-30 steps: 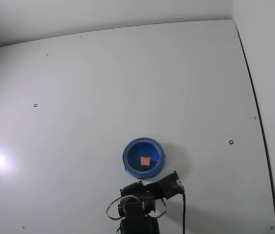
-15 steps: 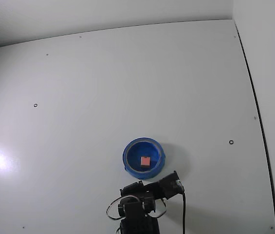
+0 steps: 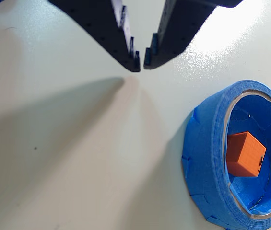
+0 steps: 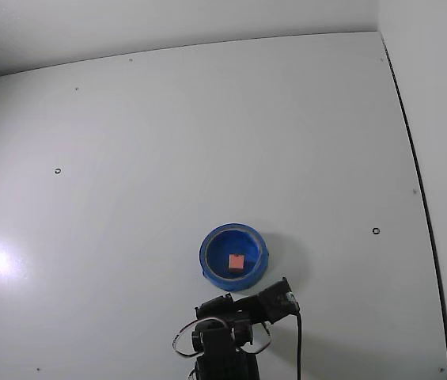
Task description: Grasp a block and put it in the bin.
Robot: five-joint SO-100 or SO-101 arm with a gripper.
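We start with the block (image 3: 244,154): in the wrist view it reads as an orange-red cube lying inside the bin (image 3: 207,167), on the bin's floor and close against the inner wall, flat on one face. The fixed view confirms the same placement — the block (image 4: 236,261) shows as a small red square near the middle of the blue ring of the bin (image 4: 210,241).

The bin itself stands upright on the table (image 4: 168,142). Its rim looks thick and banded, much like wound tape; we cannot tell the material for certain.

The hand (image 3: 141,62) enters the wrist view from the top edge. Its two dark fingers are nearly pressed together, with only a narrow slit between the tips, and nothing is pinched between them. The hand hangs above bare table beside the bin, apart from the rim and apart from the block. In the fixed view the arm (image 4: 235,328) sits folded near the bottom edge, just below the bin.

We judge the task as essentially done: the block rests in the bin and the hand carries nothing. No other block shows on the table in either view, so no further grasp appears to be called for — at most the arm's return to rest is left.
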